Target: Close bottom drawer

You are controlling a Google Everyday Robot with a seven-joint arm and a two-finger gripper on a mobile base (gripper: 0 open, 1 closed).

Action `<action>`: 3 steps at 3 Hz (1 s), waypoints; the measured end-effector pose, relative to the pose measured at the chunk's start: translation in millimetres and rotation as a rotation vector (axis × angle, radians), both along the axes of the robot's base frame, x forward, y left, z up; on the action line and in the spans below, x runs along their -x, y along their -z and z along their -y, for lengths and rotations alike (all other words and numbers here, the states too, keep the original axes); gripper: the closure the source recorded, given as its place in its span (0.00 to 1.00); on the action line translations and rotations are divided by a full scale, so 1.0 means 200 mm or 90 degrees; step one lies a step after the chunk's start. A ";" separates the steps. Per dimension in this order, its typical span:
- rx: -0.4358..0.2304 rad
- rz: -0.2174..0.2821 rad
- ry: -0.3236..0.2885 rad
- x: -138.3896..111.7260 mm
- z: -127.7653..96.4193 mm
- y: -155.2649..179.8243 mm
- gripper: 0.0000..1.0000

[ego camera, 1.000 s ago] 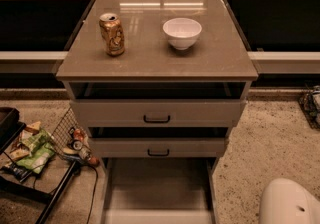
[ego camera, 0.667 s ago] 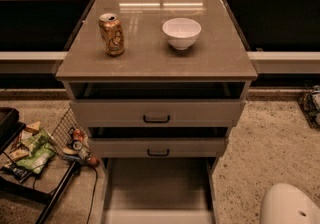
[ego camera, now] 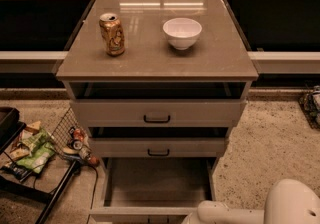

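Note:
The bottom drawer (ego camera: 157, 182) is pulled far out of the grey-beige cabinet (ego camera: 220, 63). Its long plain tray is empty, and its narrow front panel (ego camera: 135, 213) lies at the lower edge of the view with the handle cut off. The top drawer (ego camera: 200, 112) and the middle drawer (ego camera: 195, 147) are each a little way out. A white arm (ego camera: 292, 203) enters at the bottom right, and one white link (ego camera: 225, 213) reaches left to the bottom drawer's front right corner. My gripper is below the frame and not in view.
A gold soda can (ego camera: 112, 34) and a white bowl (ego camera: 182, 33) stand on the cabinet top. A black wire rack (ego camera: 35, 150) with snack bags and cans stands on the floor to the left. Speckled floor lies to the right. Dark counters run behind.
A white arm link has come into view at the bottom, reaching left toward the bottom drawer's front. The bottom drawer has moved in a little. The other drawers, can and bowl have not moved.

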State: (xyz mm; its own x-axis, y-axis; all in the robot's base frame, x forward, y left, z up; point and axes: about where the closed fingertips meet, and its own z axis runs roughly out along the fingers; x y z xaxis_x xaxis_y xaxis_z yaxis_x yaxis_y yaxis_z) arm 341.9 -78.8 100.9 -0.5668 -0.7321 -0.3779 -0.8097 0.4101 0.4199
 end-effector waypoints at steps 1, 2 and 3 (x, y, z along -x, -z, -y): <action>-0.011 0.041 0.013 -0.22 -0.02 -0.09 1.00; 0.000 0.079 0.050 -0.41 -0.08 -0.15 1.00; 0.000 0.079 0.050 -0.41 -0.08 -0.15 1.00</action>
State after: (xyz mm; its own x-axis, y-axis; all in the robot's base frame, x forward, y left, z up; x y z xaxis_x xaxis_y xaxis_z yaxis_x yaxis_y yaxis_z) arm 424.6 -62.6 131.7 -0.5708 -0.6879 -0.4483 -0.8210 0.4737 0.3186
